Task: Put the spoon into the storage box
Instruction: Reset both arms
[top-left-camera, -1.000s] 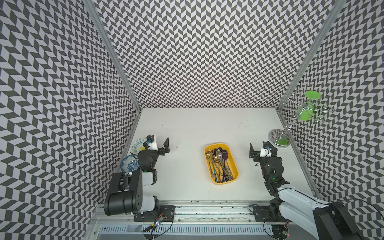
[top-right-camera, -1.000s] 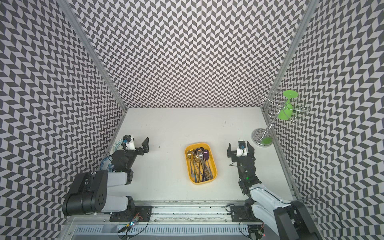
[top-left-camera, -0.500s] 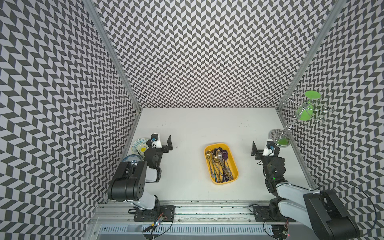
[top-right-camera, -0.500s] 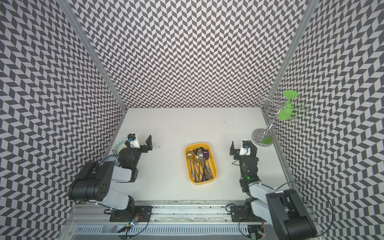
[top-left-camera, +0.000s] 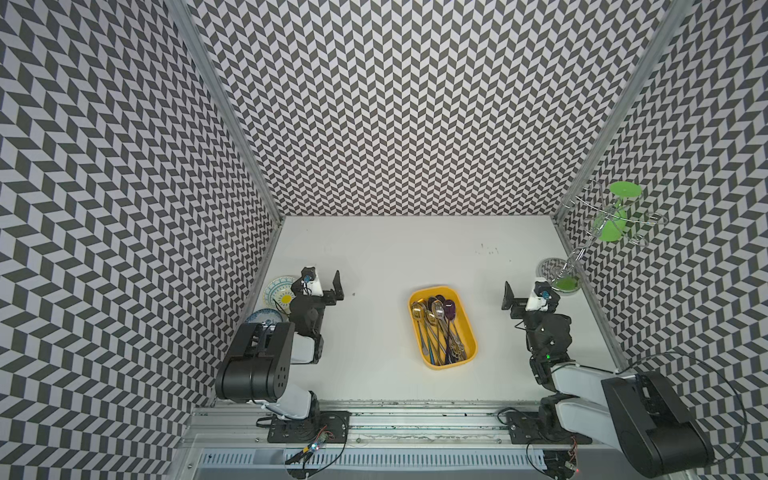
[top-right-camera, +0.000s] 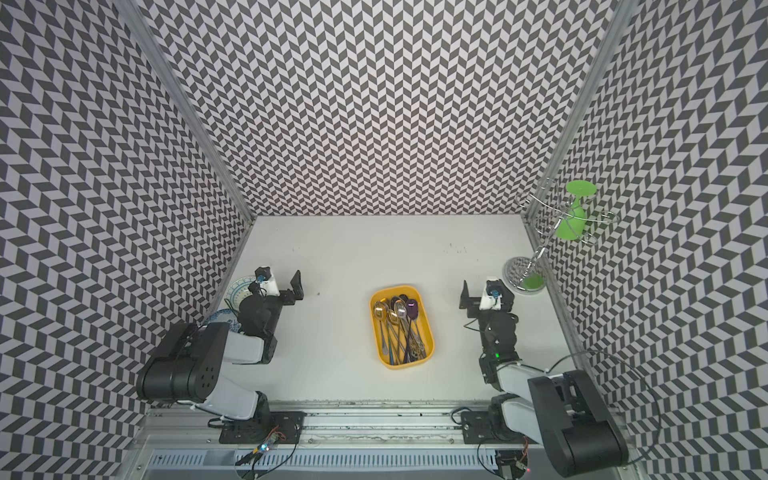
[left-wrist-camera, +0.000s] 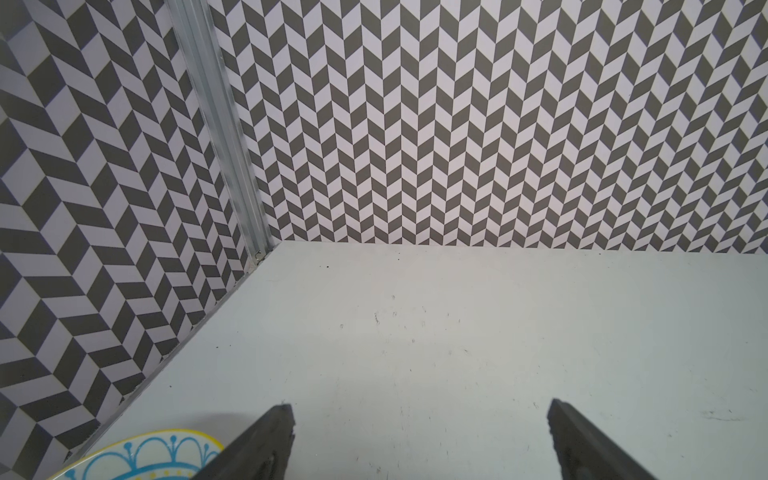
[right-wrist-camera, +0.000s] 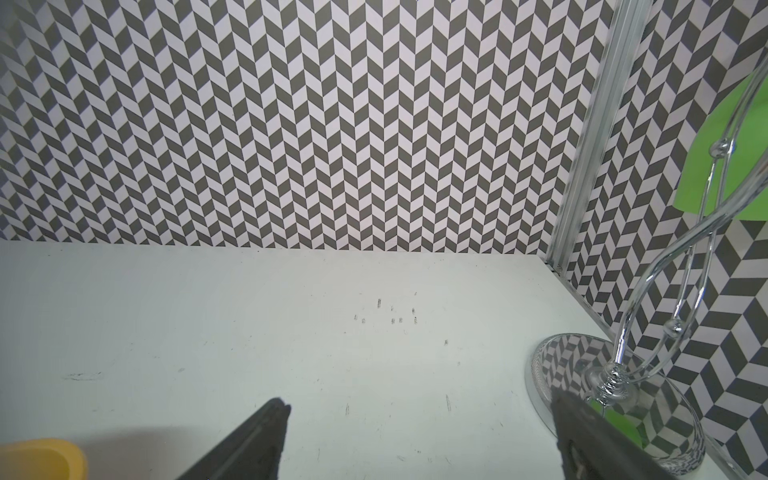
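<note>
Spoons (top-left-camera: 436, 316) lie inside storage box (top-left-camera: 419, 336), mid-table.
Left gripper (left-wrist-camera: 419, 411) and right gripper (right-wrist-camera: 419, 409) both spread wide, empty, well apart from box edges; open table (top-left-camera: 374, 257) between.

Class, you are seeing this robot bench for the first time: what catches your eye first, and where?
Black-and-white zigzag walls enclose everything. In the middle, a bright yellow storage box holds a pile of spoons. By the right wall, a green goblet hangs inverted on a wire rack.
</note>
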